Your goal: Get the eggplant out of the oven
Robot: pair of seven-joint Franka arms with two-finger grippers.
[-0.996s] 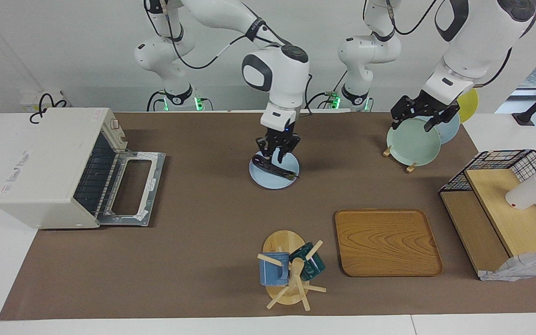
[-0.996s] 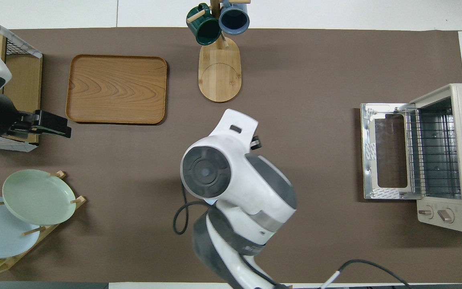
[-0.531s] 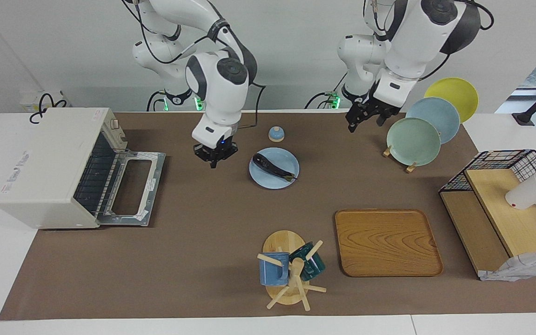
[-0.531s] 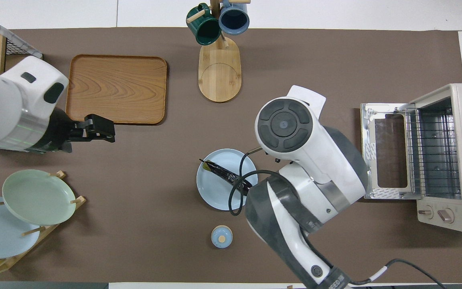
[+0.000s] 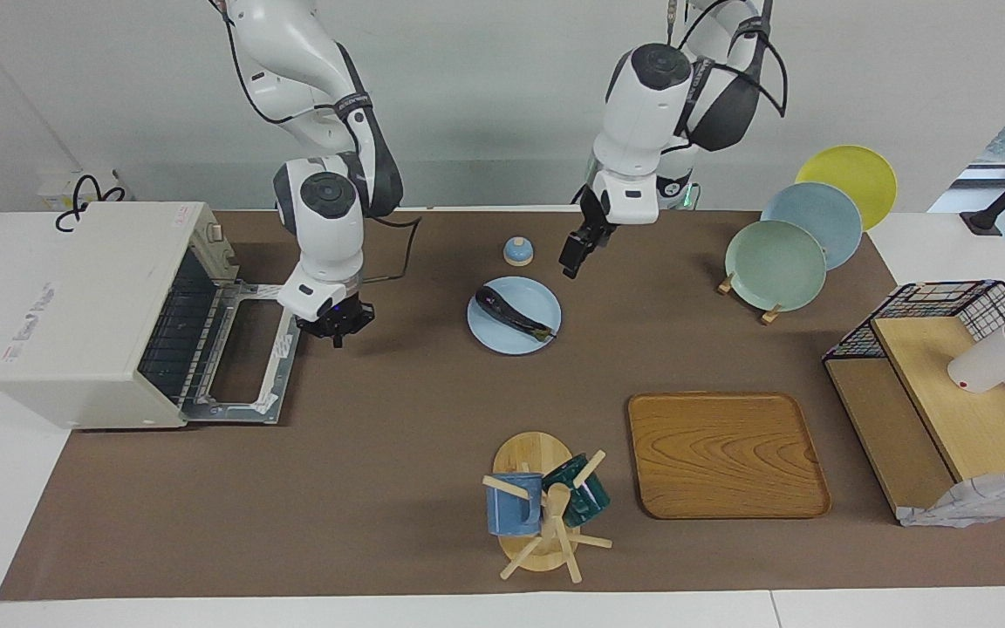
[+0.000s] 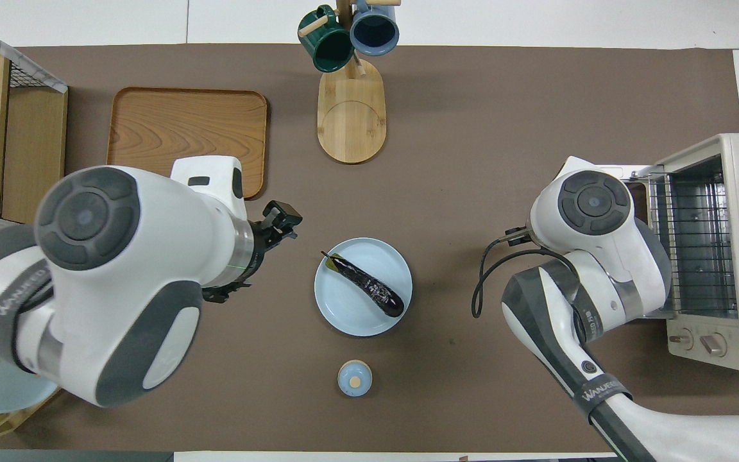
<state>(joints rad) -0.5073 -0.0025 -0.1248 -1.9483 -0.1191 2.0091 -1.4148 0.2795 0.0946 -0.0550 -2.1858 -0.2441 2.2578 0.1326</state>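
The slim dark eggplant [image 5: 514,313] [image 6: 367,292] lies slantwise on a light blue plate [image 5: 487,334] [image 6: 342,319] in the middle of the mat, with nothing touching it. The off-white oven [image 5: 88,305] [image 6: 738,244] stands at the right arm's end of the table. Its door [image 5: 249,353] is dropped open and only the bare wire rack [image 6: 696,244] shows inside. My right gripper [image 5: 334,329] hangs shut and empty just beside the door's edge. My left gripper [image 5: 573,258] hangs open and empty over the mat beside the plate.
A small blue lid [image 5: 517,251] sits nearer the robots than the plate. A mug tree [image 5: 542,510] and a wooden tray [image 5: 725,453] lie farther out. A plate rack [image 5: 782,262] and a wire shelf [image 5: 939,384] stand at the left arm's end.
My right gripper let go of the eggplant on the plate, shut, and swung over to the oven door. My left arm swung from the plate rack toward the middle of the table.
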